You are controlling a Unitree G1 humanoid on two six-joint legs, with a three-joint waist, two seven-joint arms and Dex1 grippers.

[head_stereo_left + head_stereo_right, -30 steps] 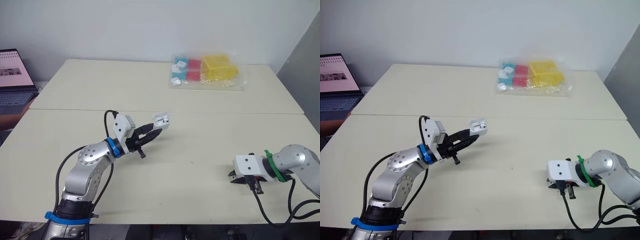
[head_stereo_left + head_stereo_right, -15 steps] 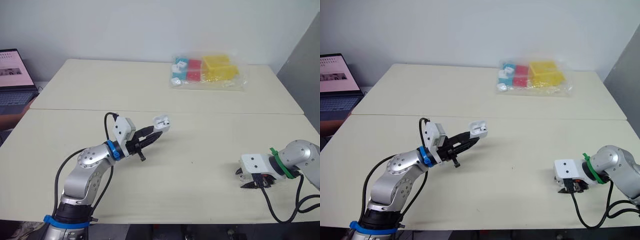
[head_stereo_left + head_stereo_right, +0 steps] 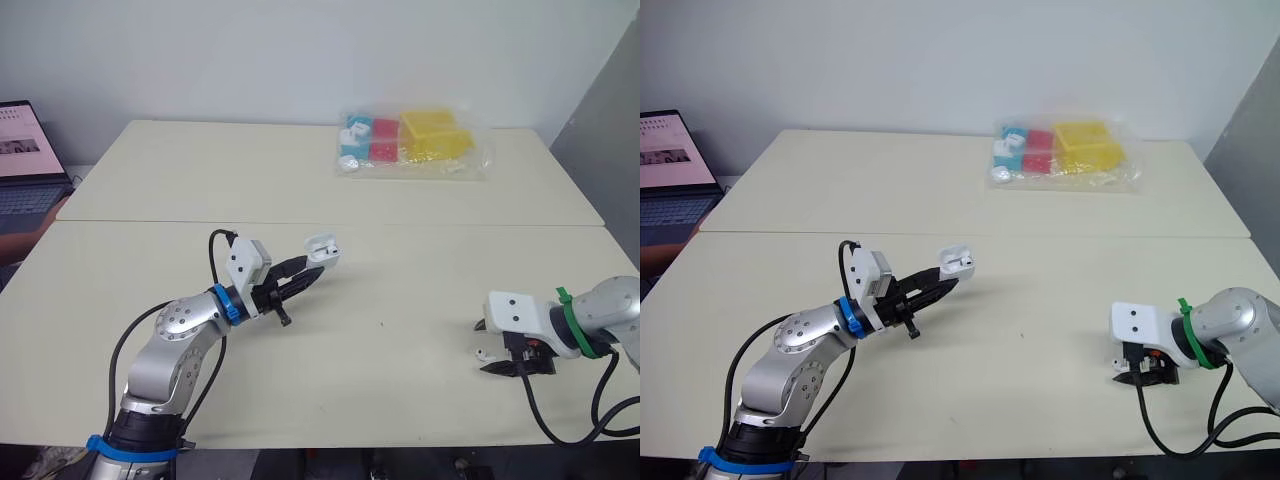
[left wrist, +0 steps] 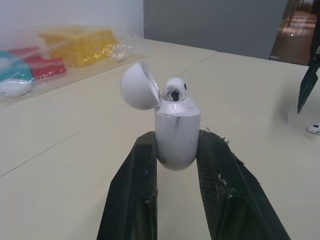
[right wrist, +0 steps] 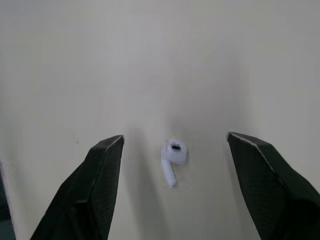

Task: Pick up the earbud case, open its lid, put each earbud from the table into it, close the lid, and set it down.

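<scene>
My left gripper (image 3: 313, 266) is shut on the white earbud case (image 3: 321, 247), holding it above the middle of the table. The case (image 4: 176, 137) stands upright between the fingers with its lid (image 4: 137, 86) swung open. One earbud (image 4: 174, 92) sits in it. My right gripper (image 3: 486, 348) is at the near right, pointing down at the table, jaws wide open. Between its fingers (image 5: 102, 175) a second white earbud (image 5: 172, 157) lies loose on the tabletop, touched by neither finger. That same earbud (image 4: 314, 128) also shows in the left wrist view.
A clear plastic bag (image 3: 410, 145) of yellow, red and blue blocks lies at the far side of the table. An open laptop (image 3: 20, 160) stands off the table's far left. A seam (image 3: 450, 226) runs across the tabletop.
My right gripper has opened from nearly shut to wide and drifted to the right along the near edge. The left gripper still holds the case in the same place.
</scene>
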